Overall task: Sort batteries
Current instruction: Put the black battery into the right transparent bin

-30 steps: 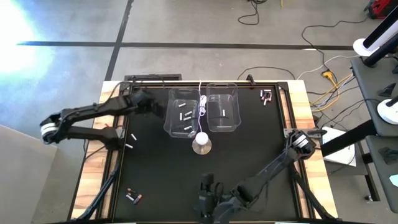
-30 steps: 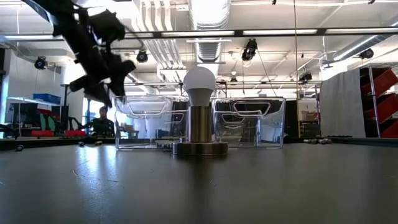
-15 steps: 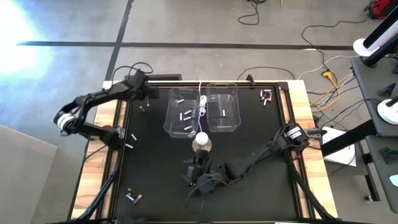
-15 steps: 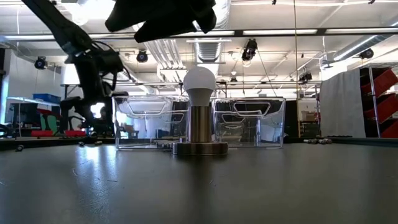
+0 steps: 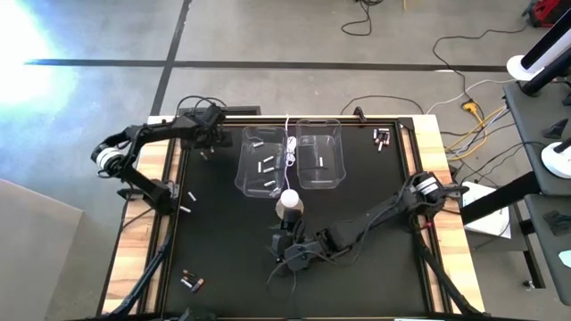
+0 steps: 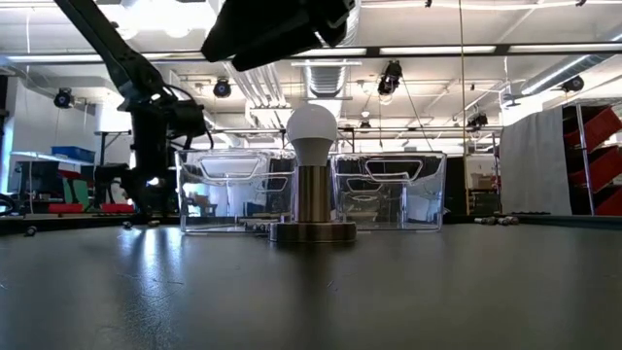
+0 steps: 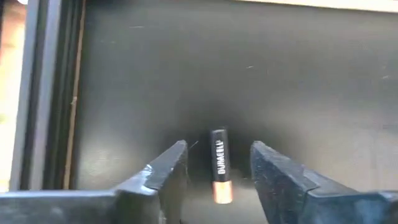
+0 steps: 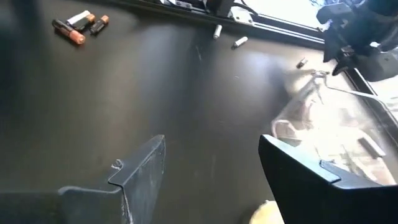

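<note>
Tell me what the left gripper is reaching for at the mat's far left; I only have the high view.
Observer: The left wrist view shows the left gripper astride one dark battery with a copper end, lying on the mat.
Operator: Gripped?
Observer: No, both fingers stand clear of it, with a gap on each side.
Operator: And the right gripper?
Observer: Its wrist view shows the right gripper open, with nothing between the fingers.

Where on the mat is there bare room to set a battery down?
Bare: the mat's right half between the right bin and the right rail, below the far-right batteries; also left-centre, between the near-left batteries and the left bin. Crowded: around the lamp and right end effector.
</note>
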Controlling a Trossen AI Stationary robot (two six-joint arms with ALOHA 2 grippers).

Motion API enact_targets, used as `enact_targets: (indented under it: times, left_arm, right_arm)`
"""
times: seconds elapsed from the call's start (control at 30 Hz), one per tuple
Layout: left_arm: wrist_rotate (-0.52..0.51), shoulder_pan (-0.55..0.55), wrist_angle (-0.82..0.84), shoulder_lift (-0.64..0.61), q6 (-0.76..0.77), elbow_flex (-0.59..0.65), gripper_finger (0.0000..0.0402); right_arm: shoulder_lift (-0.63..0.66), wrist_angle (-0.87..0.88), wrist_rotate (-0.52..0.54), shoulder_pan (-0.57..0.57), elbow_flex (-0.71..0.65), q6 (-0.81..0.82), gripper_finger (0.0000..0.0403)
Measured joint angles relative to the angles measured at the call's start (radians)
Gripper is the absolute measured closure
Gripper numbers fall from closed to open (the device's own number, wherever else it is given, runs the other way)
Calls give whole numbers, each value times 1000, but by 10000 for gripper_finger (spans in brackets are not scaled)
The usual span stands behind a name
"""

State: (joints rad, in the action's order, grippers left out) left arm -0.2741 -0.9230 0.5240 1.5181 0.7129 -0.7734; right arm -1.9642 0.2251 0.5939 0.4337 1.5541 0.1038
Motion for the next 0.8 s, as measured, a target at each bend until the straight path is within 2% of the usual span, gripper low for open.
enact_targets:
  times: [0.27, 0.43, 0.6, 0.8]
  left_arm:
    - [-6, 50, 13, 55, 46, 1, 322]
    - [-75, 79, 27, 104, 56, -16, 327]
    - [-81, 80, 57, 139, 61, -44, 330]
    - [-87, 84, 54, 148, 53, -48, 390]
  right_arm:
    - [67, 112, 0, 15, -28, 90, 176]
    - [83, 143, 9, 41, -28, 113, 179]
    - [108, 149, 8, 79, -29, 108, 178]
    - [202, 274, 54, 132, -28, 139, 183]
